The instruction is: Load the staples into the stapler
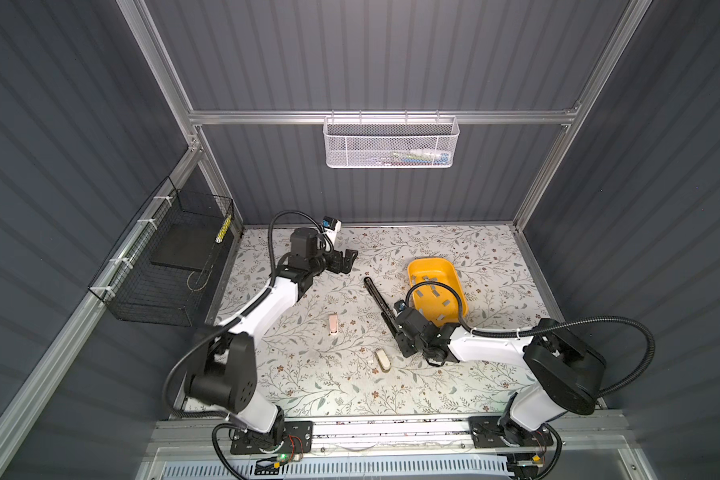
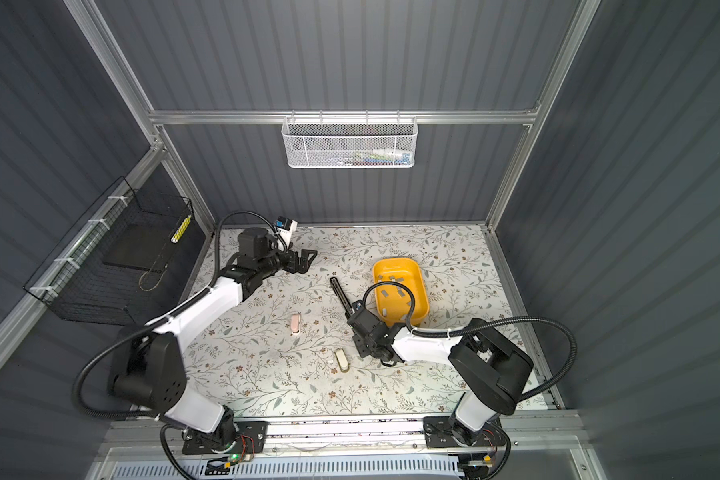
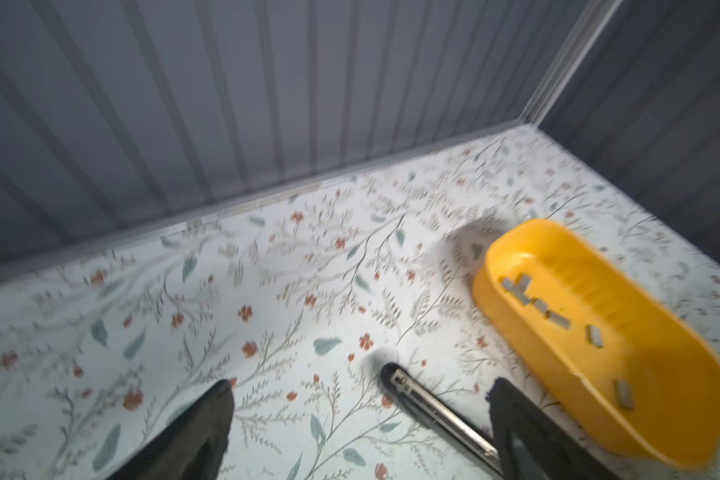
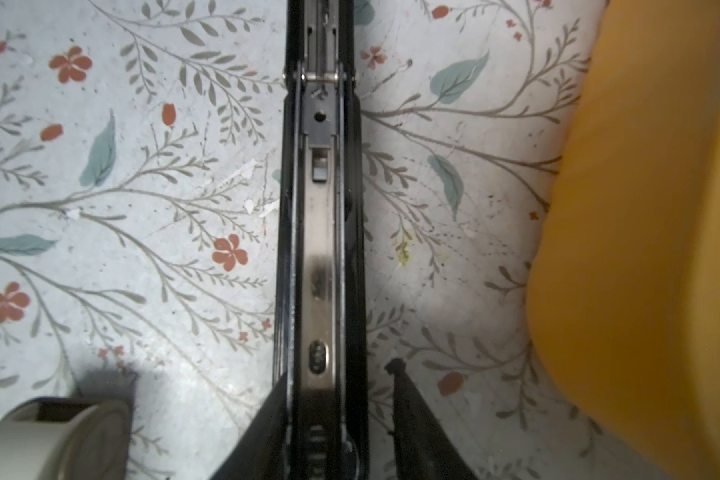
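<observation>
A black stapler (image 1: 377, 297) (image 2: 341, 295) lies opened flat mid-table, its metal channel (image 4: 321, 208) facing up. My right gripper (image 1: 396, 332) (image 2: 356, 332) (image 4: 339, 374) straddles its near end, open: one finger touches the stapler's side and the other stands off with a gap. Several grey staples (image 1: 433, 291) (image 2: 395, 291) (image 3: 537, 303) lie loose in a yellow tray (image 1: 416, 266) (image 2: 391, 261) (image 3: 491, 291) just right of the stapler. Far back on the left, my left gripper (image 1: 350, 259) (image 2: 310, 257) (image 3: 360, 395) hangs wide open and empty, with the stapler's far tip (image 3: 433, 411) showing between its fingers.
A small pink stapler (image 1: 333, 324) (image 2: 295, 324) and a small beige stapler (image 1: 382, 360) (image 2: 341, 360) (image 4: 51, 436) lie on the floral table nearer the front. A black wire basket (image 1: 163, 270) hangs on the left wall and a white mesh basket (image 1: 391, 143) on the back rail.
</observation>
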Robot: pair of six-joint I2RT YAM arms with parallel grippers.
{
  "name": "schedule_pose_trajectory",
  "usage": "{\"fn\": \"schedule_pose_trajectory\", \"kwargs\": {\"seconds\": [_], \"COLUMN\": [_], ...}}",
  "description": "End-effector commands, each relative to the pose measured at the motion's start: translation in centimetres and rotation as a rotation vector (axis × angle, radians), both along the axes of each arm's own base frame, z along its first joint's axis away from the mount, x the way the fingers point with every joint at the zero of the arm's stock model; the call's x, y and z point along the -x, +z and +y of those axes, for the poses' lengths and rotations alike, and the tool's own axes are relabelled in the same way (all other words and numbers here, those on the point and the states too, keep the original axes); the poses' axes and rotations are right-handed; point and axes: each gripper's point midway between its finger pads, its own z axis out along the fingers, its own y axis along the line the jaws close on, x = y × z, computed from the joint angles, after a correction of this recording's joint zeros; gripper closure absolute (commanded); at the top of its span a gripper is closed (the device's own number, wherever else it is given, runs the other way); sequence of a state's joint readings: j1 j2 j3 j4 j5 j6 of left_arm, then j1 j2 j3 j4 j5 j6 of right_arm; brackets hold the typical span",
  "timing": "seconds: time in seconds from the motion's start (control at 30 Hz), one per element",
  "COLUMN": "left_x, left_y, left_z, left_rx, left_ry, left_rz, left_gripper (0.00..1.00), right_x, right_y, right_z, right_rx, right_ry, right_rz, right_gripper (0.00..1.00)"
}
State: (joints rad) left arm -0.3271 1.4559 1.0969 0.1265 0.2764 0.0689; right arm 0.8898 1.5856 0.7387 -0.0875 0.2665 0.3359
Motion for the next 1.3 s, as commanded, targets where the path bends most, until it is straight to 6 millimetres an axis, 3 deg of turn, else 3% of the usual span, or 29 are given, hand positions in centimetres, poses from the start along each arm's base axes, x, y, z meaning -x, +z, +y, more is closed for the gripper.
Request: {"fn": "schedule_pose_trajectory", "kwargs": {"seconds": [0.0, 0.1, 0.17, 0.3, 0.47, 0.57, 0.73, 0.83, 0.97, 1.13, 1.27], "left_x": [3.0, 6.5, 9.5, 14.9, 20.8, 23.4, 25.9, 27.7, 29.5, 27.8, 26.9], "left_y": [2.9, 1.8, -0.2, -5.2, -8.3, -11.4, -13.2, -15.5, -18.9, -20.4, -21.8], "left_z": [-1.8, -3.6, -4.9, -7.3, -8.2, -8.4, -8.9, -9.4, -9.8, -10.9, -10.8], "left_rx": [-0.052, -0.145, -0.235, -0.468, -0.55, -0.674, -0.7, -0.751, -0.861, -0.936, -0.993], "left_ry": [-0.193, -0.43, -0.636, -0.876, -1.131, -1.236, -1.319, -1.38, -1.478, -1.446, -1.43], "left_rz": [-0.266, -0.307, -0.25, -0.215, -0.176, -0.212, -0.275, -0.321, -0.275, -0.206, -0.19], "left_gripper": [0.0, 0.07, 0.2, 0.24, 0.32, 0.32, 0.31, 0.33, 0.33, 0.33, 0.31], "right_x": [-0.2, -0.3, -0.4, -0.2, 0.4, -0.7, -4.2, -5.6, -5.9, -5.2, -5.3], "right_y": [0.7, 1.2, 1.9, 3.7, 7.5, 11.3, 17.6, 19.4, 18.7, 16.7, 16.6], "right_z": [-1.8, -2.3, -2.5, -2.6, -2.2, -4.4, -10.7, -12.1, -12.1, -12.0, -11.3], "right_rx": [0.035, 0.021, 0.009, -0.052, -0.189, -0.289, -0.452, -0.489, -0.5, -0.503, -0.523], "right_ry": [-0.038, -0.054, -0.062, -0.076, -0.059, -0.172, -0.438, -0.479, -0.454, -0.432, -0.409], "right_rz": [-0.021, -0.034, -0.051, -0.087, -0.134, -0.204, -0.308, -0.375, -0.409, -0.378, -0.359], "right_gripper": [0.59, 0.58, 0.57, 0.5, 0.37, 0.3, 0.28, 0.28, 0.26, 0.22, 0.19]}}
